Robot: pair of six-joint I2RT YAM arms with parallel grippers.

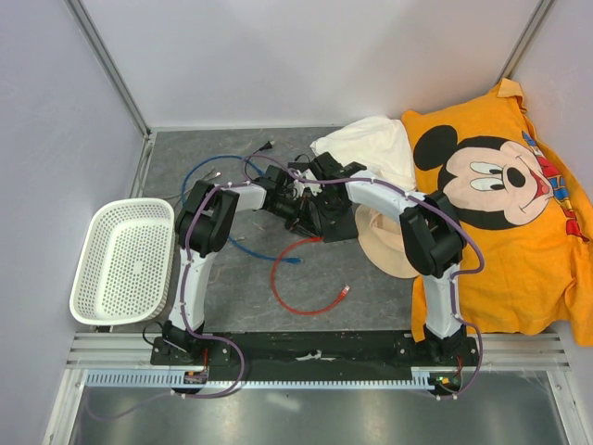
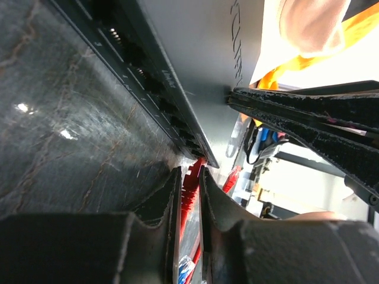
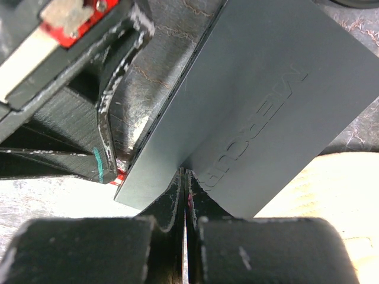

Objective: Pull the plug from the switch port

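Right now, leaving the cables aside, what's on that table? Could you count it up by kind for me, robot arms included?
Robot arms: 2
White plastic basket: 1
Tan hat: 1
Orange Mickey Mouse shirt: 1
White cloth: 1
Black network switch: 1
Total: 7

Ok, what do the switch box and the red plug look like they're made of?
Switch box: matte dark grey with an embossed logo and crisp edges; painted sheet metal or hard plastic, can't tell which. Red plug: slightly shiny, notched moulded shape, probably plastic.
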